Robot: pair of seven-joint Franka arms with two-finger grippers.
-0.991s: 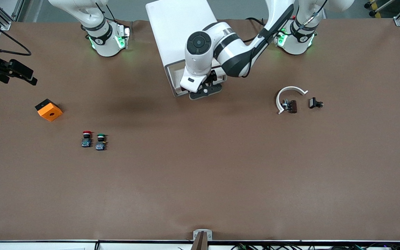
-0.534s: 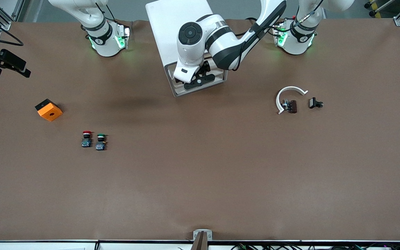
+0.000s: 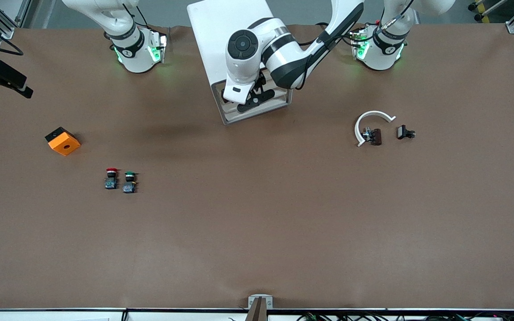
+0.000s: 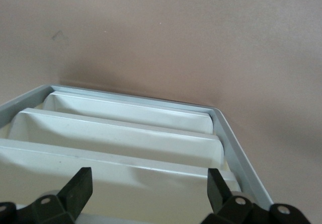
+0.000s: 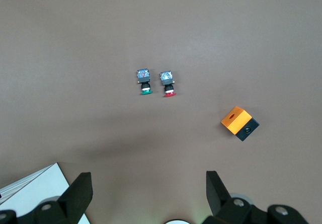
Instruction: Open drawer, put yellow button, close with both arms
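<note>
Right now I see the left pincer (image 3: 253, 96) spread wide, gripping nothing, over the drawer (image 3: 257, 109), which stands pulled out of the white cabinet (image 3: 221, 35). I can see the yellow button on the table; a red-capped button (image 3: 111, 178) and a green-capped button (image 3: 129, 182) stand side by side on the table (image 3: 257, 223), near it. My right pincer (image 5: 147, 194) waits, fingers apart and empty, high over the table at the right arm's end.
</note>
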